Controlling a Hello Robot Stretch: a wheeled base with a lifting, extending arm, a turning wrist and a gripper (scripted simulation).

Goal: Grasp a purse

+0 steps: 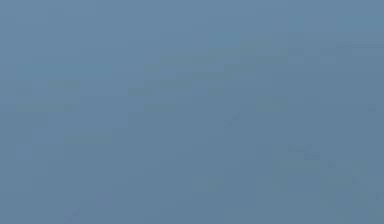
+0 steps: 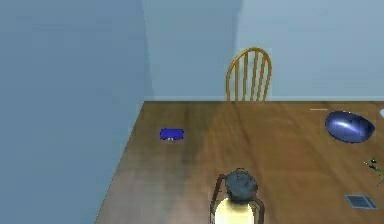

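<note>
Small blue thing [image 2: 172,134], likely the purse, lies flat on the wooden surface [image 2: 280,150], close to the side wall [image 2: 70,90].
Too small to confirm as a purse, though the colour and flat shape fit. Nearer the robot stands a lantern-like object [image 2: 238,196] with a dark round top. Blue bowl [image 2: 349,126] sits well apart toward the arm side view's right. Wooden chair [image 2: 249,75] back rises behind the far edge. Plain blue wall [image 1: 190,110] lies ahead; the base seems parked side-on so the arm can reach out across the wood. Gripper state: cannot tell.
</note>
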